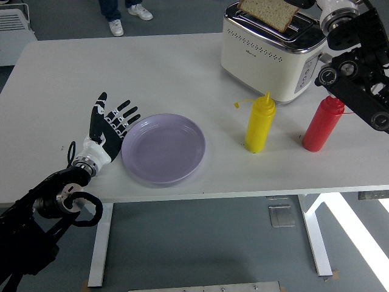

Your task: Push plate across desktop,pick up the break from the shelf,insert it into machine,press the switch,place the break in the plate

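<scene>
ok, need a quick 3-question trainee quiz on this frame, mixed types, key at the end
1. True or false: the bread slice already lies flat on the purple plate.
2. Which bottle stands nearer the toaster's lever side? A) yellow bottle B) red bottle
3. Fill in: the left hand rests open against the plate's ____ rim, as seen in the picture.

Key
1. False: the slice is held above the toaster, and the plate is bare.
2. B
3. left

The right hand is hidden at the top edge; only its arm shows.
</scene>
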Tool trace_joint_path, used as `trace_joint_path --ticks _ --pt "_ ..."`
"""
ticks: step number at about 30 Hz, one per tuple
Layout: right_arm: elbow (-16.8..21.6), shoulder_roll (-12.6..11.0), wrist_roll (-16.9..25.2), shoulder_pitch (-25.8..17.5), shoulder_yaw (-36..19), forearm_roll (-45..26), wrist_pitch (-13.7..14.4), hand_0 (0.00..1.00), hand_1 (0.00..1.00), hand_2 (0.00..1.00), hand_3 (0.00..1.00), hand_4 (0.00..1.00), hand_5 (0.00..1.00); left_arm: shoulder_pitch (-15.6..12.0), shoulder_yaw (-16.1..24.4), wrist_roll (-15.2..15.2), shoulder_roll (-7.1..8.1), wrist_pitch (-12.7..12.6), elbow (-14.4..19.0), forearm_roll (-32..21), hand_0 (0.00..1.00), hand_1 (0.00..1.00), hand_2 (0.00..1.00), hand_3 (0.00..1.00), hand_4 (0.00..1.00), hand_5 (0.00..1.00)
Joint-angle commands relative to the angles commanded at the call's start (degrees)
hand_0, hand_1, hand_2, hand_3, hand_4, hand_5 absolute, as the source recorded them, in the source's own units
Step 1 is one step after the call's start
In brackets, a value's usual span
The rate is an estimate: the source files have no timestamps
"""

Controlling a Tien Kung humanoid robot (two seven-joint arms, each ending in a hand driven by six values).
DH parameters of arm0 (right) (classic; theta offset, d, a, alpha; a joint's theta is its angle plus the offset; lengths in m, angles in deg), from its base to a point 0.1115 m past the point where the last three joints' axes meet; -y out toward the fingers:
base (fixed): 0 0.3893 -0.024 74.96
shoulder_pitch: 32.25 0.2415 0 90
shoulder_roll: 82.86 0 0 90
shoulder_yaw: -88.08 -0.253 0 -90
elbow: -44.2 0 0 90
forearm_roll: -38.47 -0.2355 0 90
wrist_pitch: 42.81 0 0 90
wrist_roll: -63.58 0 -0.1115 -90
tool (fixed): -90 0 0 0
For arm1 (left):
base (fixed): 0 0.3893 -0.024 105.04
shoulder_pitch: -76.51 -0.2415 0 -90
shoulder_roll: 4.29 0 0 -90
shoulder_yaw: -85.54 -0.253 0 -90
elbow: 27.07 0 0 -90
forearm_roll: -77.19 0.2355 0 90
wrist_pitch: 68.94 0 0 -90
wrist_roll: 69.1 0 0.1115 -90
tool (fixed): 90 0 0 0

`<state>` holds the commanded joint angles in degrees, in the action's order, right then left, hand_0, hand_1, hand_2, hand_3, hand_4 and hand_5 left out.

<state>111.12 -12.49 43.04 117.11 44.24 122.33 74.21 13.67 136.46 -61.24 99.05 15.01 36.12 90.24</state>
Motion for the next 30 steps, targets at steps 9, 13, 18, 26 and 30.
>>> trace_joint_path --ticks 9,13,18,26,30 --pt "-6.3 1.29 0.69 2.6 1.76 -0.72 0.67 0.542 0.535 0.5 0.487 0.09 0.002 -2.36 7.63 -1.0 0.96 -0.02 3.54 -3.82 0.855 0.784 0.756 0.805 0.779 0.998" --pt "-7.68 1.42 0.75 3.15 2.21 -1.4 1.11 0.542 0.535 0.501 0.489 0.092 0.002 -3.56 11.23 -1.44 1.41 -0.03 4.8 -4.98 0.852 0.781 0.753 0.803 0.78 0.998" --pt "-8.93 1.62 0.54 3.52 2.82 -2.3 1.46 0.542 0.535 0.501 0.489 0.092 0.002 -5.09 15.81 -2.41 1.98 -0.04 7.0 -8.01 0.852 0.781 0.753 0.803 0.78 0.998" --pt "-11.11 2.47 0.69 3.95 4.79 -3.65 1.76 0.541 0.534 0.501 0.49 0.094 0.002 -7.26 21.83 -2.76 2.95 -0.43 11.11 -8.44 0.846 0.777 0.749 0.8 0.781 0.998" --pt "-13.13 3.05 1.4 4.23 5.9 -4.37 2.26 0.541 0.534 0.501 0.49 0.094 0.002 -7.97 22.79 -2.7 3.37 -0.58 12.23 -8.18 0.846 0.777 0.749 0.8 0.781 0.998"
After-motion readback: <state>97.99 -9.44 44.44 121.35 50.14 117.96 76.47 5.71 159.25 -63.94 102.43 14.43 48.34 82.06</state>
